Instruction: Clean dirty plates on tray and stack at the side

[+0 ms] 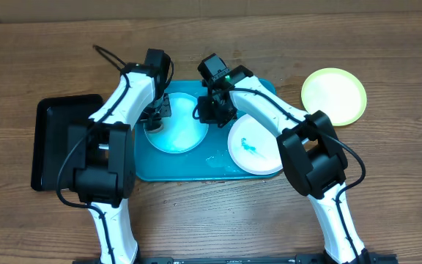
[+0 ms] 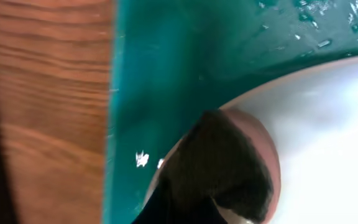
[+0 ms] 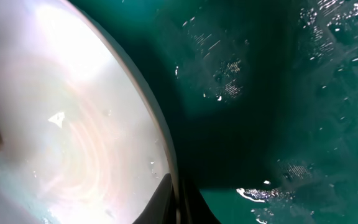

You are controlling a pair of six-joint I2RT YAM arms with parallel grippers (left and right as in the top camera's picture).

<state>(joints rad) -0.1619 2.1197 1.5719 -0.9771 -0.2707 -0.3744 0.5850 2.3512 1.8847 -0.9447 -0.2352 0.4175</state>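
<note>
One brown wooden tabletop [image 1: 387,191] carries everything. On it lies the large turquoise rectangular plastic tray [image 1: 196,167], long axis running left to right, with a smaller black rectangular tray [image 1: 57,139] just beside its left end. Of the three round plastic plates, the light blue one [image 1: 176,132] sits in the tray's left half, and the white one [image 1: 258,150], smeared teal at centre, sits in its right half. The yellow-green one [image 1: 333,95] rests off the tray to the right.

The light blue plate lies squarely between the arms, with the left fingers [image 1: 156,111] at its left rim and the right fingers [image 1: 216,110] at its right rim. Both pairs are closed. The off-tray plate lies nearer the right arm.
</note>
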